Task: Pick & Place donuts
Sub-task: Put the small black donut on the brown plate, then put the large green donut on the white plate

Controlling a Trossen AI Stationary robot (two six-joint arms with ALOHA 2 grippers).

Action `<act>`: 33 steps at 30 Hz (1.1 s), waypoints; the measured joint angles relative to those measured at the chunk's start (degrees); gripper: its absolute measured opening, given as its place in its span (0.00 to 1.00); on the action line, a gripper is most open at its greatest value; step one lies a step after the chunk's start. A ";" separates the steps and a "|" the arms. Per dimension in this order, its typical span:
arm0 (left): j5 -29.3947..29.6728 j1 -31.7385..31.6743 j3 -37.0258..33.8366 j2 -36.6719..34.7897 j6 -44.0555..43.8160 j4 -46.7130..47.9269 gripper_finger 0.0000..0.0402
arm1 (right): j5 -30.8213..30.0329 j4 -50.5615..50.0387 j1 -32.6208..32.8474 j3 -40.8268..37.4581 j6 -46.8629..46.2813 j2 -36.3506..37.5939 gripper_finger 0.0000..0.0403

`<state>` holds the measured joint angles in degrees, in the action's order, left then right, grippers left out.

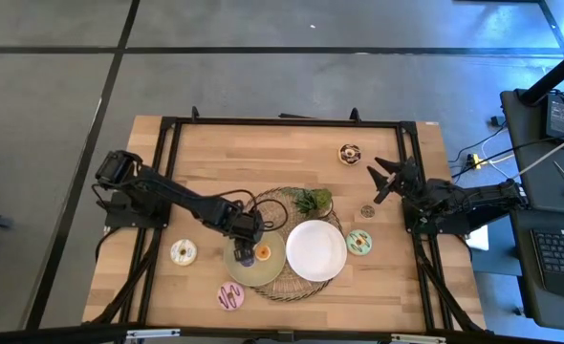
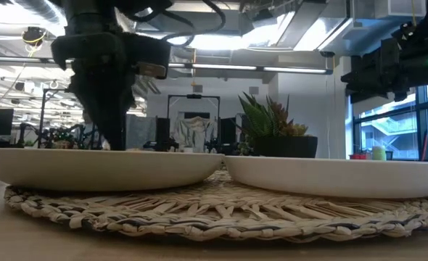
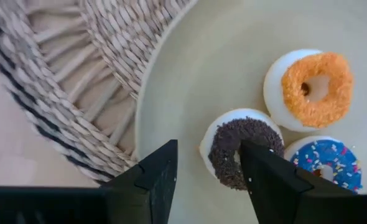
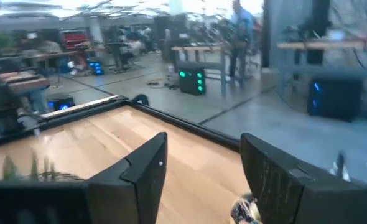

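donuts: three sit close together on the olive plate (image 1: 274, 268), which rests on the woven mat (image 1: 280, 290) next to the white plate (image 1: 314, 250). they are the chocolate donut (image 3: 241, 151), the orange donut (image 3: 312, 88) and the blue sprinkle donut (image 3: 326, 163).
other donuts: still out on the table (image 1: 263, 153) you have a cream one (image 1: 183, 252) at the left, a pink striped one (image 1: 230, 295) near the front, a mint green one (image 1: 359, 243) right of the white plate, a small brown one (image 1: 367, 210) and a dark one (image 1: 349, 153) far at the right.
what could go wrong: one finger (image 3: 277, 183) of the left gripper (image 3: 208, 180) is touching or just beside the chocolate donut. if you lift at a slant, i think that finger could drag the donut or bump it into the blue one, and one may roll off the plate.
what else: if the jaws shut again on the way up, you might carry the donut away.
left arm pose: it reaches from the left edge across to the olive plate, with the gripper pointing down just above the plate.
left jaws: spread apart, holding nothing. the chocolate donut lies on the plate beside one finger, not pinched.
right arm pose: the right gripper (image 1: 385, 179) is moving near the right edge of the table, lifted off the wood, well apart from the plates.
right jaws: spread wide, with nothing between them.
plant: a small green plant (image 1: 313, 201) stands at the far side of the mat, so keep your arm from brushing it.
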<state>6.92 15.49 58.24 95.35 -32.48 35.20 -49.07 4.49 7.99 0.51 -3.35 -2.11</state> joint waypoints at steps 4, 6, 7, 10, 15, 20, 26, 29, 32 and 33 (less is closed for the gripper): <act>5.42 -0.20 0.77 -2.51 4.29 -1.41 0.41 | 7.86 6.38 0.02 0.55 9.53 -0.01 0.50; 9.62 -0.23 0.78 -4.41 6.36 -1.96 0.41 | 11.55 6.45 0.01 2.68 11.29 -0.56 0.50; 11.92 -0.23 0.76 -5.23 7.87 -3.20 0.41 | 12.57 5.72 0.00 3.93 11.42 -1.16 0.50; 15.93 -0.39 0.76 -7.97 15.55 -8.65 0.41 | 15.56 0.45 0.00 7.78 10.74 -4.80 0.50; 4.77 -3.40 0.76 -10.72 29.37 -19.36 0.41 | 17.72 -8.85 0.04 16.24 5.39 -15.72 0.50; -6.13 -9.10 0.76 -13.11 37.53 -23.40 0.40 | 17.70 -19.94 0.04 27.26 -1.80 -28.48 0.50; -14.42 -18.50 -4.68 -17.15 40.59 -28.68 0.41 | 17.72 -29.92 0.04 35.31 -6.22 -39.00 0.50; -17.27 -22.80 -9.12 -18.94 40.88 -35.36 0.41 | 17.80 -30.79 0.04 35.52 -6.72 -42.25 0.50; -17.25 -25.98 -12.08 -19.91 42.19 -41.22 0.41 | 17.39 -30.49 0.04 34.57 -6.92 -44.73 0.50; -17.16 -26.84 -12.46 -19.91 42.26 -41.97 0.40 | 16.95 -30.55 0.04 34.06 -7.01 -45.64 0.50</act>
<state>-10.24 -11.35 45.78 75.44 9.78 -6.78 -32.13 -26.06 8.03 34.57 -10.36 -47.75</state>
